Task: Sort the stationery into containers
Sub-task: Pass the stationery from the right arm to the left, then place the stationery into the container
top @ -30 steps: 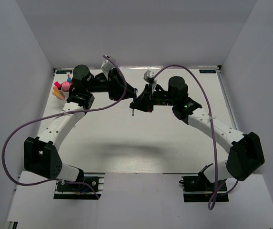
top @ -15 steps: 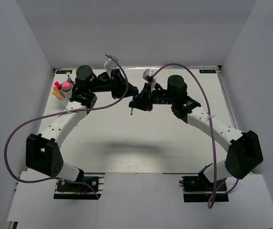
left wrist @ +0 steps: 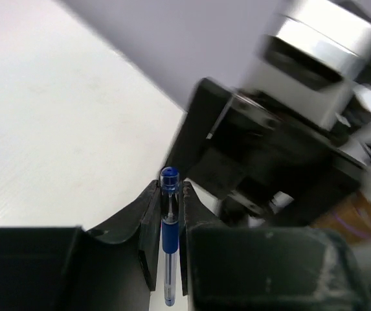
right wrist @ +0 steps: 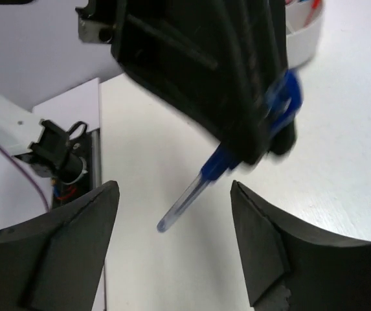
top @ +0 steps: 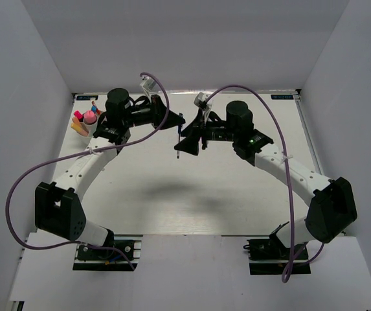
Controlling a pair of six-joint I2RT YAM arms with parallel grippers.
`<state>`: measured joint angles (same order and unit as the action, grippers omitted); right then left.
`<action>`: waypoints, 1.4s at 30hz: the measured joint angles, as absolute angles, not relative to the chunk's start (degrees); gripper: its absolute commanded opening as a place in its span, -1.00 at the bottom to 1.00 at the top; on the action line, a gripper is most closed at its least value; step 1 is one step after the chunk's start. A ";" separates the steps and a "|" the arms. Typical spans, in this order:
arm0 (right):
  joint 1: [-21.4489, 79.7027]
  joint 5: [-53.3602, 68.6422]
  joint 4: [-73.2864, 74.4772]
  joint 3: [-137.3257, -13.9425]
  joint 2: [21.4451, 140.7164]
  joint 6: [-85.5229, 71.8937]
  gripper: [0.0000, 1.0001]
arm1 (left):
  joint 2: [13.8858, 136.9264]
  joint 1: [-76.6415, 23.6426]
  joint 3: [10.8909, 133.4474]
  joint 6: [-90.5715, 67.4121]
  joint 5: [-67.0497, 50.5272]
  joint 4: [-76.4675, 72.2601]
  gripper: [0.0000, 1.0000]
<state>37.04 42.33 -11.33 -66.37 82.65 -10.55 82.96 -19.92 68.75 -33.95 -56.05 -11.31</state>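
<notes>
Blue pen (left wrist: 169, 233): we see a thin pen with a clear barrel and a blue cap, lying between the two fingers of the left gripper (left wrist: 169, 192). Its capped end pokes out just beyond the fingertips.
Pen position: in the top view the blue pen (top: 180, 126) hangs in the air over the far middle of the table (top: 172, 194), between the two wrists.
Pen attitude: from the right wrist camera the blue pen (right wrist: 198, 184) slants, with the clear end lower left and the blue end upper right.
Left gripper: we read it as pinching the pen, with both fingers pressed against the barrel. In the top view the left gripper (top: 174, 122) reaches in from the left.
Right gripper (right wrist: 173, 207): its fingers are spread wide, one on each side of the pen's clear end and touching neither it nor the left gripper. In the top view the right gripper (top: 185, 146) sits just beside the left one.
White bowl (right wrist: 305, 42): we find it beyond the left gripper in the right wrist view. In the top view it stands at the far left corner of the table, well apart from the pen.
Bowl contents: a pink round-topped stick (top: 89, 117) and an orange marker (top: 78, 127) stand out, with other coloured pieces too small for us to name.
</notes>
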 measured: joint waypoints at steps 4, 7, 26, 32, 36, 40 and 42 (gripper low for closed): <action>34.98 38.85 -6.98 -67.35 82.65 -10.46 0.70 | 82.91 -17.63 70.65 -32.14 -42.39 -0.56 -1.00; 32.01 36.16 -3.66 -68.16 82.65 -10.33 0.74 | 82.91 -15.05 72.05 -30.39 -30.57 4.51 -1.00; 20.91 30.20 6.11 -68.71 82.65 -7.01 0.76 | 109.21 -1.04 90.15 -13.87 29.32 -6.83 -1.00; 19.40 30.22 6.13 -68.45 82.65 -6.26 0.76 | 113.49 2.09 92.09 -13.17 34.13 -7.84 -1.00; 18.68 30.48 6.09 -68.34 82.65 -5.85 0.76 | 113.43 3.09 92.09 -13.13 34.81 -8.40 -1.00; 18.15 30.83 5.89 -68.23 82.65 -5.87 0.76 | 113.06 2.98 91.24 -13.30 34.61 -7.90 -1.00; 18.00 31.20 5.91 -67.99 82.65 -5.93 0.76 | 112.71 2.98 90.21 -13.52 34.39 -7.66 -1.00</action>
<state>18.00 31.20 5.91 -67.99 82.65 -5.93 112.71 2.98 90.21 -13.52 34.39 -7.66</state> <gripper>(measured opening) 0.878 0.243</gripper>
